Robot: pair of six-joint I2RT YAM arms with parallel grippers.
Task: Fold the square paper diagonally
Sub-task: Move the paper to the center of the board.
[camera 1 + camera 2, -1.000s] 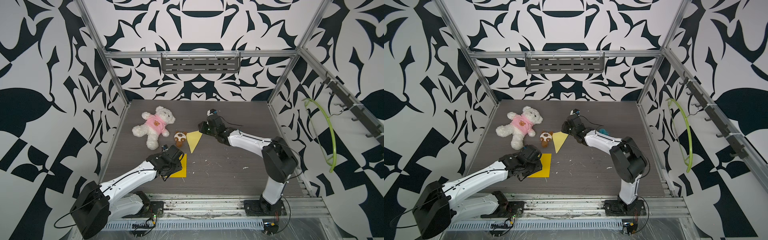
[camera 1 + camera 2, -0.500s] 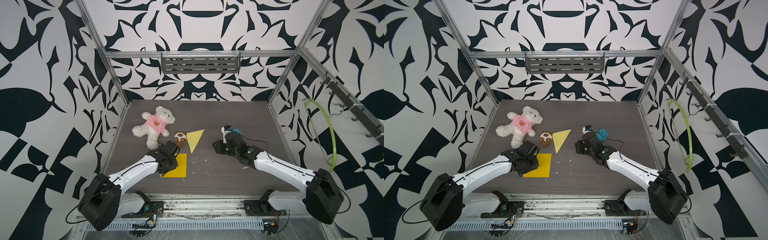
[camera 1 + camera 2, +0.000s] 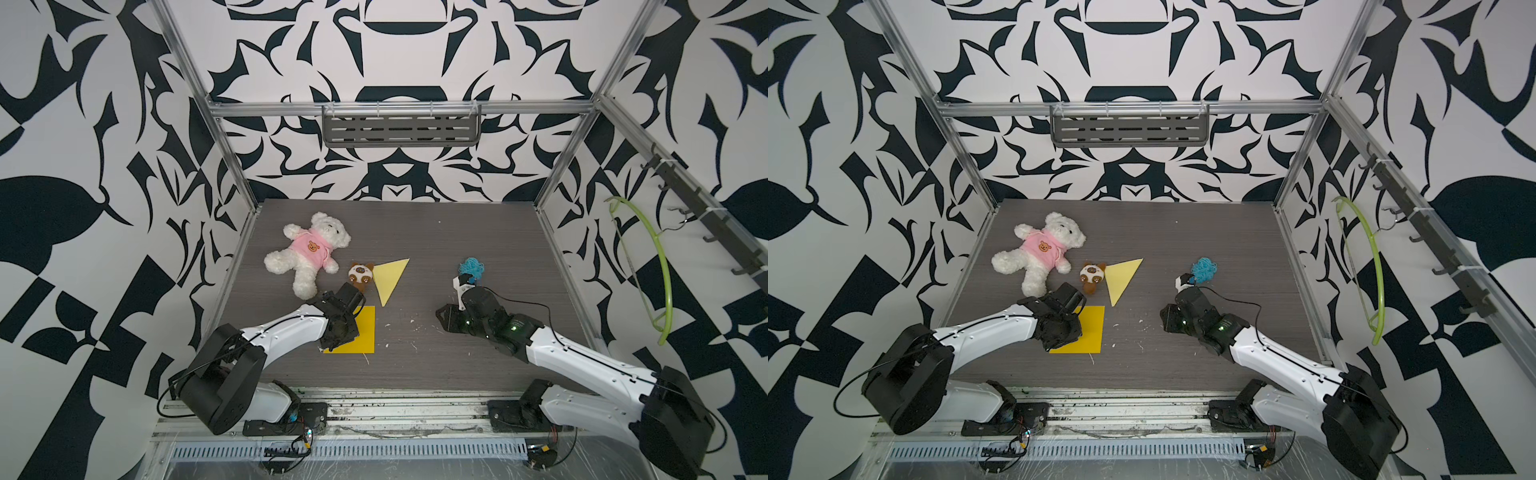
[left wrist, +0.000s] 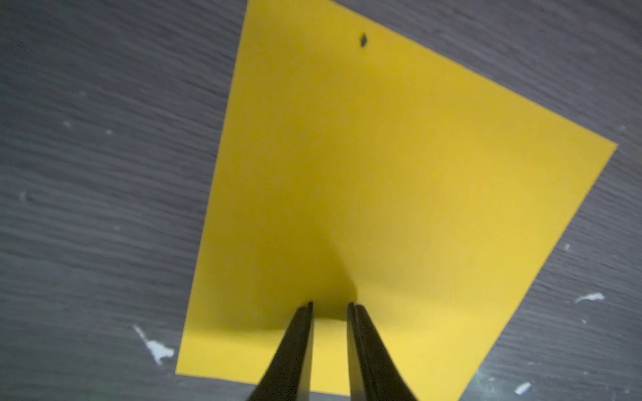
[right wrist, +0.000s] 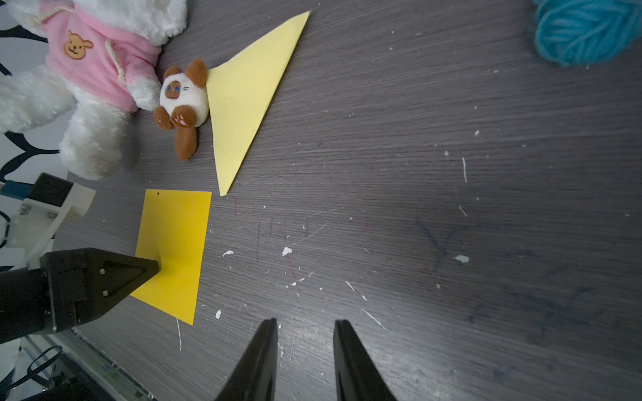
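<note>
The square paper (image 3: pixel 362 330) (image 3: pixel 1091 330) is deep yellow and lies flat on the dark table, front left of centre. It fills the left wrist view (image 4: pixel 382 180), with a small hole near one edge. My left gripper (image 3: pixel 341 332) (image 3: pixel 1061 332) (image 4: pixel 330 303) is down on the paper's left side. Its tips touch the sheet and a narrow gap stays between them. The right wrist view shows one of the left gripper's fingers (image 5: pixel 139 270) resting on the square paper (image 5: pixel 177 239). My right gripper (image 3: pixel 442 318) (image 3: pixel 1165 318) (image 5: pixel 305 323) hangs open over bare table to the right, holding nothing.
A pale yellow folded triangle (image 3: pixel 390 276) lies behind the square, touching a small brown-and-white plush (image 3: pixel 360 276). A white teddy bear in pink (image 3: pixel 309 253) lies at the back left. Blue yarn (image 3: pixel 471 268) sits behind my right wrist. A green hanger (image 3: pixel 660 266) hangs on the right wall.
My right arm has pulled back from the folded triangle to the right front of the table. The left gripper stays over the square's left side.
</note>
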